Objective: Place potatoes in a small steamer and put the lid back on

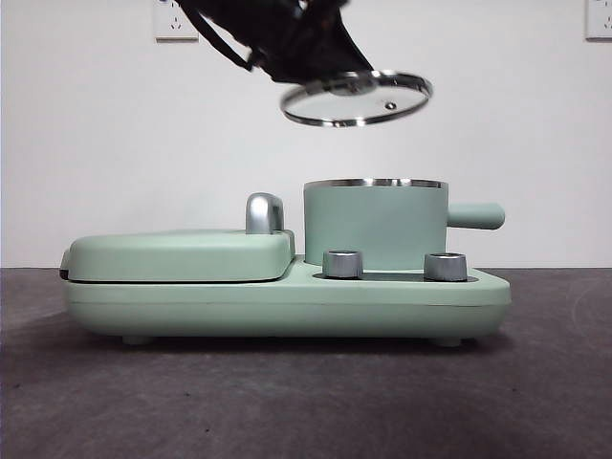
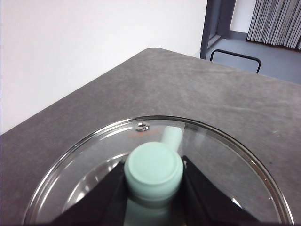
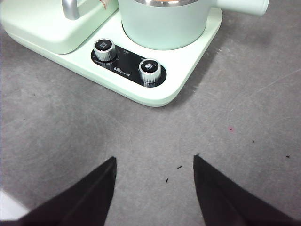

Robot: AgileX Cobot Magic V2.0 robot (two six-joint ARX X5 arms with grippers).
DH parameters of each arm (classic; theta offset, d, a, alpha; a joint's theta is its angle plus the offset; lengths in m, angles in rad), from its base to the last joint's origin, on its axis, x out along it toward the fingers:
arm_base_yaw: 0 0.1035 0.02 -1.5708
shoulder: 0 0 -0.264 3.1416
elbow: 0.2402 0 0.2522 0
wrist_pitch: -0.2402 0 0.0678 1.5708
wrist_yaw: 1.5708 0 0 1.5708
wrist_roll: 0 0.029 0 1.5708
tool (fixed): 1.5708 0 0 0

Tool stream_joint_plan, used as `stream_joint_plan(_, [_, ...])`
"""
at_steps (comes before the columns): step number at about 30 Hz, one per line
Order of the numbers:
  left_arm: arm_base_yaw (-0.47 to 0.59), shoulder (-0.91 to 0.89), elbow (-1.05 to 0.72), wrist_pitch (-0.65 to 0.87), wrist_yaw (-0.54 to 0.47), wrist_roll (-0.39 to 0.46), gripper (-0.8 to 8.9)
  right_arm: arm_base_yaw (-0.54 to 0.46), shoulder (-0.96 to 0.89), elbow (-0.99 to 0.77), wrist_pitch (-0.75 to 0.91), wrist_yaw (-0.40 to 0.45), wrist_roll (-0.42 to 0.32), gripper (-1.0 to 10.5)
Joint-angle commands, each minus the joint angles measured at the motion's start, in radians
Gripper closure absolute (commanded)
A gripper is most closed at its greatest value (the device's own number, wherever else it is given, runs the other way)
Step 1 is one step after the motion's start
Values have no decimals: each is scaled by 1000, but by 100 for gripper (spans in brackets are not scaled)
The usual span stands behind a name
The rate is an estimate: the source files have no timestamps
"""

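Grey tabletop (image 1: 306, 402) carried the steamer (image 1: 375, 225). Above the green pot, tilted, hung the lid (image 1: 356, 98), its knob (image 2: 154, 168) clenched by the left fingers (image 2: 197, 188). Right gripper (image 3: 154, 188) waited released nearby; no potato showed.

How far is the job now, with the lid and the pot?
The left gripper holds the glass lid by its knob, tilted in the air above the green pot. The potato is not visible, so I cannot confirm it is inside. Left: lower the lid onto the pot.
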Motion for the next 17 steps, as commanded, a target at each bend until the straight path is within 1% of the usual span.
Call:
stream_joint_plan(1, [-12, 58, 61, 43, -3, 29, 799, 3, 2, 3, 3, -3, 17, 695])
stream_joint_plan(7, [-18, 118, 64, 116, -3, 28, 799, 3, 2, 3, 2, -2, 17, 695])
stream_joint_plan(17, [-19, 153, 64, 127, -3, 42, 799, 3, 2, 3, -6, 1, 17, 695])
